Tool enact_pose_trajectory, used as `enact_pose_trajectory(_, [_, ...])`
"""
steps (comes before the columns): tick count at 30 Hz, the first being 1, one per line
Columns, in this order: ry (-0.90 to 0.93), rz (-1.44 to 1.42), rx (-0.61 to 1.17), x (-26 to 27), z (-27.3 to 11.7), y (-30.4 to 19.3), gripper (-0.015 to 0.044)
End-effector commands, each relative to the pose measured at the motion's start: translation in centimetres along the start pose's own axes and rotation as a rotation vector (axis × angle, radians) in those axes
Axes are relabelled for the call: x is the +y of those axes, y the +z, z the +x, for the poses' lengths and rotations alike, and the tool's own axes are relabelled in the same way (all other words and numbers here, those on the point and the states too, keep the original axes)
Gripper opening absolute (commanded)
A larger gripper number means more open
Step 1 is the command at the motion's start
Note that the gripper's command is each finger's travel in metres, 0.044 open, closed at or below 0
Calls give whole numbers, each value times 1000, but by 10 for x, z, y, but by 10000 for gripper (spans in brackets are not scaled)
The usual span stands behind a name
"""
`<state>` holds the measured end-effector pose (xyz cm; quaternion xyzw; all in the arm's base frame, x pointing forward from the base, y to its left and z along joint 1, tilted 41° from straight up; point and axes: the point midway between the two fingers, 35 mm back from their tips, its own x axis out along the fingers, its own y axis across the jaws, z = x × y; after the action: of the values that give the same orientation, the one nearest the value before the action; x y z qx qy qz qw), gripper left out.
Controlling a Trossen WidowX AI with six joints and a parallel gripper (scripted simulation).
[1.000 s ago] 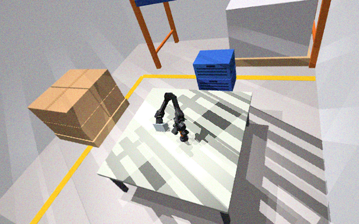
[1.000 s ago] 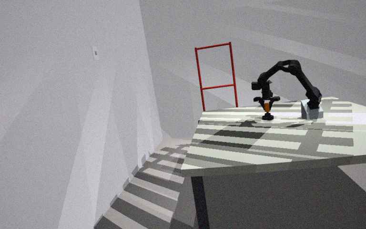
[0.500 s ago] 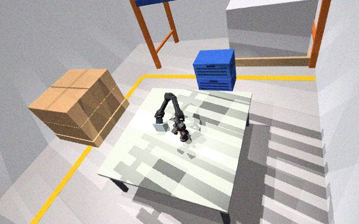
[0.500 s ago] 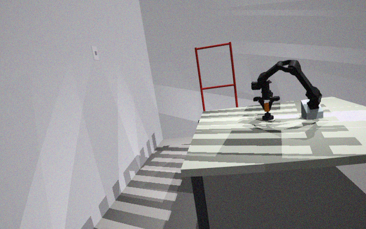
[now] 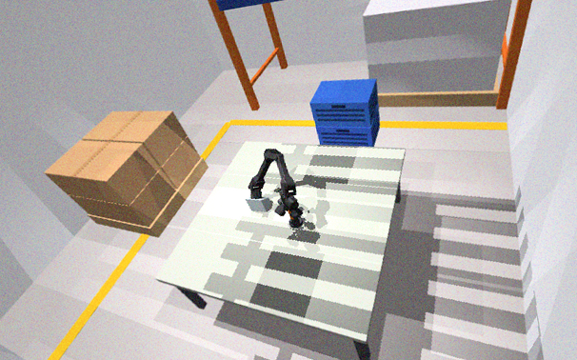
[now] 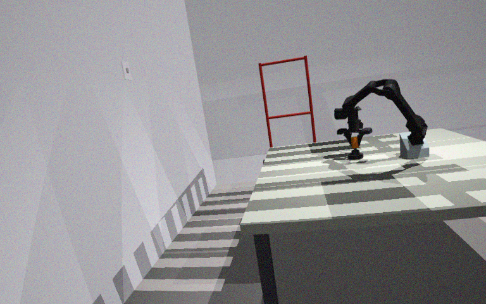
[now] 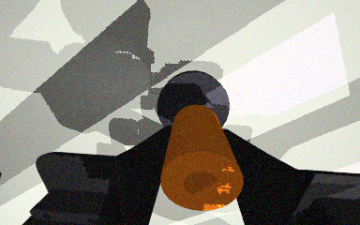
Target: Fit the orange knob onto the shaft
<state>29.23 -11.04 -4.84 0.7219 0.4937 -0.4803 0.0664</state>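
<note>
gripper (image 5: 294, 213) (image 6: 354, 140) (image 7: 196, 131): pinching orange knob (image 6: 354, 142) (image 7: 202, 159), upright | knob: over round pedestal (image 5: 296, 223) (image 6: 355, 155) (image 7: 193, 89), inward of table's (image 5: 189, 263) (image 6: 286, 211) edges — seating unclear | next: likely twist about upright axis — flats must match

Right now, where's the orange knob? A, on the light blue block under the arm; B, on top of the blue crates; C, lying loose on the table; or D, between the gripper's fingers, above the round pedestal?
D: the exterior view shows the knob gripped between the fingers, over the dark round pedestal.
</note>
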Motion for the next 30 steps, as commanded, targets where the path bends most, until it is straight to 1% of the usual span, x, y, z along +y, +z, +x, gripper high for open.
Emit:
enact_pose_trajectory(1, [4,-1,-1,-1,-4,-1,0])
enact_pose_trajectory(5, [4,51,-1,-1,-5,-1,0])
enact_pose_trajectory(30, [4,46,0,2,12,0,0])
